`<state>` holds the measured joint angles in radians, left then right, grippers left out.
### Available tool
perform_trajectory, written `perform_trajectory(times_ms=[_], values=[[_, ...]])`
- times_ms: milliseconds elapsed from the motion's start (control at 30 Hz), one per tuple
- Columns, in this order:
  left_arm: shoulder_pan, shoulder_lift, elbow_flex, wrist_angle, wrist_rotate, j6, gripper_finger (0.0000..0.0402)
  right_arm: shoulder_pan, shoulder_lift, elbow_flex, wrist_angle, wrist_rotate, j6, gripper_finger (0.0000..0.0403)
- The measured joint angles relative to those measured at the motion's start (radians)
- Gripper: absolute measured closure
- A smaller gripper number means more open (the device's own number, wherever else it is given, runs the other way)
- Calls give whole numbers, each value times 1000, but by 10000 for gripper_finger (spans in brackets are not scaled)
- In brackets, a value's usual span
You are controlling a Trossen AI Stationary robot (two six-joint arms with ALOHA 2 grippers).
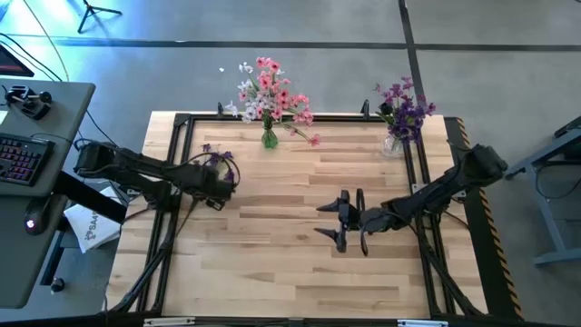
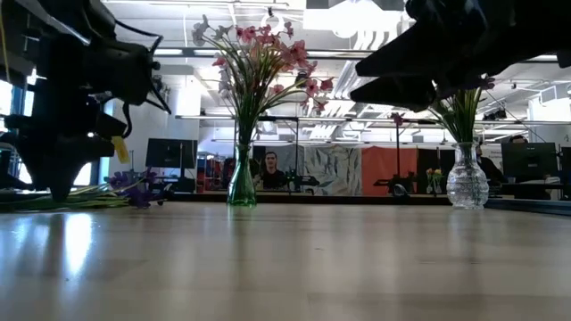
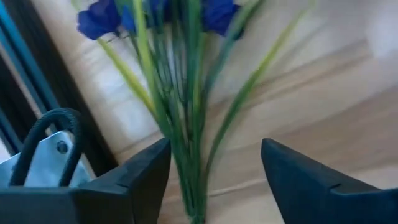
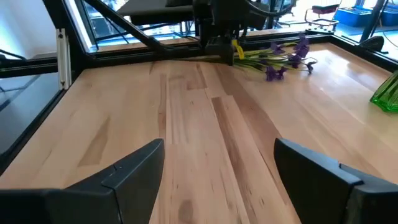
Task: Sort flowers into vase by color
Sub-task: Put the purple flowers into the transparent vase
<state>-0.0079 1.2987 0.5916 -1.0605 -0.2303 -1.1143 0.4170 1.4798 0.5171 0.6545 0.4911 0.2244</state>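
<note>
A bunch of purple flowers (image 1: 218, 156) lies flat on the table at the left, its blossoms (image 3: 102, 15) toward the far edge. My left gripper (image 3: 214, 168) points down over its green stems (image 3: 186, 143), open, one finger on either side and the stems close beside one finger. A green vase (image 1: 270, 138) at the far edge holds pink and white flowers (image 1: 268, 91). A clear vase (image 1: 393, 143) at the far right holds purple flowers (image 1: 406, 104). My right gripper (image 1: 340, 222) hovers open over the table's middle, with only bare wood between its fingers (image 4: 217, 168).
One pink sprig (image 1: 306, 136) leans out of the green vase, above the table. Black frame rails (image 1: 177, 136) run along the table's edges. A desk with a keyboard (image 1: 18, 159) stands off the left side. A person (image 2: 272, 169) sits in the room beyond.
</note>
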Motion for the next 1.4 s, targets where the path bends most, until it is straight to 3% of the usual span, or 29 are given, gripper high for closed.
perform_trajectory(times_ms=[167, 300, 467, 600, 733, 867, 967, 1100, 1233, 1400], values=[[69, 0, -39, 29, 27, 61, 154, 5, -9, 0, 0, 2, -5, 105], [132, -2, -61, 72, 75, 107, 174, 5, -9, 0, -3, 2, -5, 105], [190, -5, -99, 139, 126, 198, 237, 5, -9, 0, -7, -24, -5, 105], [205, -6, -105, 174, 158, 262, 311, 22, -9, 0, -8, -118, -23, 105], [143, -25, -76, 176, 142, 254, 388, 80, -47, 0, -64, -167, -33, 105], [1, -72, -1, 226, 107, 188, 388, 143, -103, 0, -191, -165, 11, 105], [-144, -105, 42, 280, -9, 130, 397, 187, -101, -2, -214, -115, 39, 105], [-361, -144, 66, 595, -271, 203, 397, 224, -23, -32, -115, -5, 80, 105], [-532, -106, 42, 1124, -479, 534, 400, 219, 93, -34, 148, 14, 14, 105], [-626, 49, 39, 1722, -497, 1051, 401, 170, 222, 53, 485, -13, -246, 105]])
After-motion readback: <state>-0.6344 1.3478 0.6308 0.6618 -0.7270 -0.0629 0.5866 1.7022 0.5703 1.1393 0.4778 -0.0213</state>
